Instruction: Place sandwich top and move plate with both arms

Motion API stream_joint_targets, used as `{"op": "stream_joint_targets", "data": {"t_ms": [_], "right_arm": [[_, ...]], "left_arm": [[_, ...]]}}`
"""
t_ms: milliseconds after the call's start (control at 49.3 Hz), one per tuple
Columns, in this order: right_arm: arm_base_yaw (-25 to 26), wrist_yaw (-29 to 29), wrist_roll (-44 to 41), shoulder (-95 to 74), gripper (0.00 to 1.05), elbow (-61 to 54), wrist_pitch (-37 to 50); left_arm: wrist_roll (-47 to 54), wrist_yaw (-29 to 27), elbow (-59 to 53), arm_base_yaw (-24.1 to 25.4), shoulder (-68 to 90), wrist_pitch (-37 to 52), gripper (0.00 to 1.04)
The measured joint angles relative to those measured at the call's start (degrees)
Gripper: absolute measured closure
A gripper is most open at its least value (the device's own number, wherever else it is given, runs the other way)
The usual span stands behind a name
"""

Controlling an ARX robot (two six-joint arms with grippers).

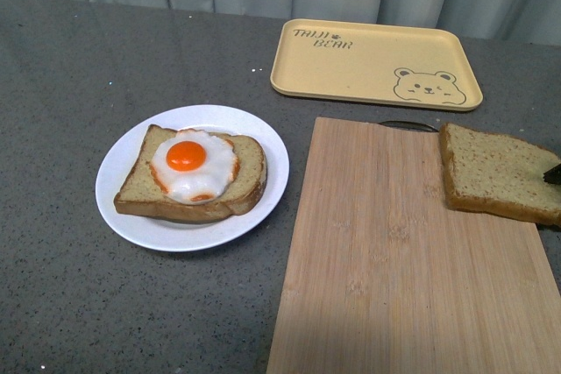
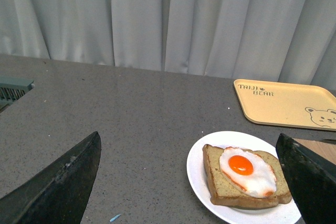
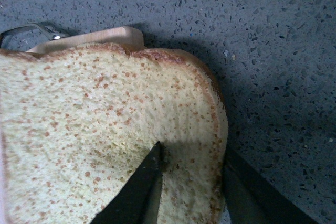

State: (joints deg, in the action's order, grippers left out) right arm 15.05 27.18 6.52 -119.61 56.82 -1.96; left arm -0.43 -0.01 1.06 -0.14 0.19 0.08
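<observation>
I saw a white plate (image 1: pixel 263 142), brown toast (image 1: pixel 140 186) and a white egg (image 1: pixel 200 178) with an orange yolk (image 1: pixel 186 156). The plain slice (image 1: pixel 495 172) was tan, brown-speckled, darker at the crust. The tray (image 1: pixel 351 59) was yellow with a brown bear outline; the table (image 1: pixel 70 67) grey, flecked.

The left gripper (image 2: pixel 189 136) has broad, scuffed black wedge fingers; the right gripper's (image 3: pixel 191 153) are slim, black, tapered.
</observation>
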Motion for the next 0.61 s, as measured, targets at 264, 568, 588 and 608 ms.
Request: {"op": "stream_joint_targets", "data": {"t_ms": [264, 568, 588, 608], "right_arm": [[-0.13, -0.87, -0.37, -0.24, 1.04, 0.79, -1.05], [-3.17, 8.63, 5.01, 11.5, 1.04, -3.45, 3.8], [-3.63, 9.16, 5.84, 12.35, 1.04, -3.78, 4.37], [-4.39, 9.94, 6.97, 13.57, 1.04, -4.17, 5.29]], "left_arm": [[0.0, 0.0, 0.0, 0.0, 0.0, 0.0, 0.07], [0.0, 0.0, 0.0, 0.0, 0.0, 0.0, 0.07], [0.0, 0.0, 0.0, 0.0, 0.0, 0.0, 0.07], [0.0, 0.0, 0.0, 0.0, 0.0, 0.0, 0.07]]}}
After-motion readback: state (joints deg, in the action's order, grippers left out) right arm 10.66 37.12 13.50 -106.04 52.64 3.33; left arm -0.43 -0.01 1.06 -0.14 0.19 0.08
